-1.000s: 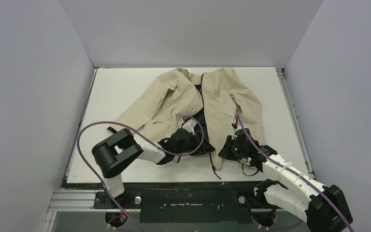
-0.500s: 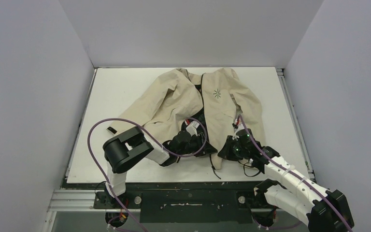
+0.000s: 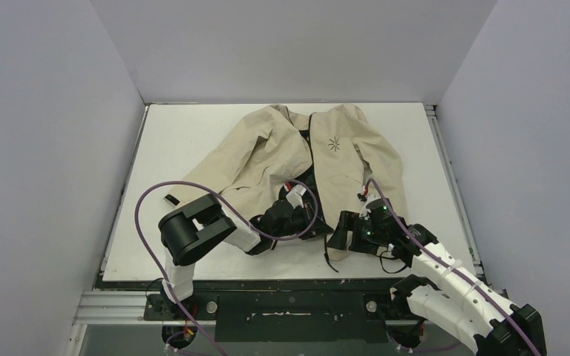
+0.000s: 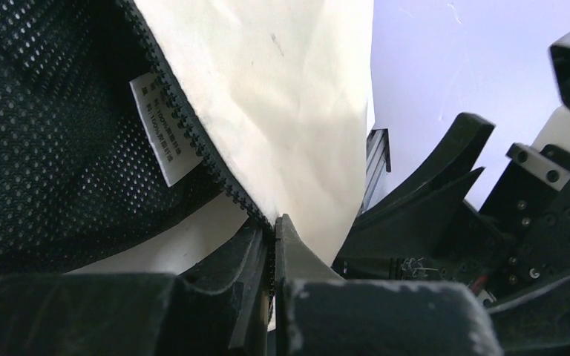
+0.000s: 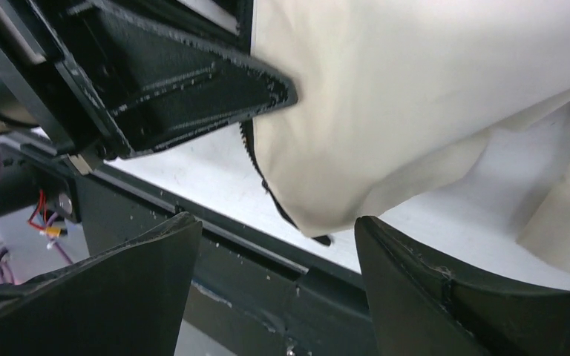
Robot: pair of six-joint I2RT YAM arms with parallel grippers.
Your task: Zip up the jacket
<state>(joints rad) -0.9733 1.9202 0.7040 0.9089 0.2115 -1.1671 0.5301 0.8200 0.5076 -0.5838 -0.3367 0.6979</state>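
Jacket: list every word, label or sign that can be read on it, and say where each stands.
White sewn-in tag on the dark mesh lining: printed lines, too blurred to read.
Black starburst logo on the jacket chest: a sign only, no letters.
Nothing else legible.

left end effector (image 4: 273, 226) closed on jacket (image 3: 267, 144) zipper, right end effector (image 5: 276, 226) opened

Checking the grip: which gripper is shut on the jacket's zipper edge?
The left gripper, pinching the zipper teeth between closed fingers; the right gripper stands open, its fingers wide apart.
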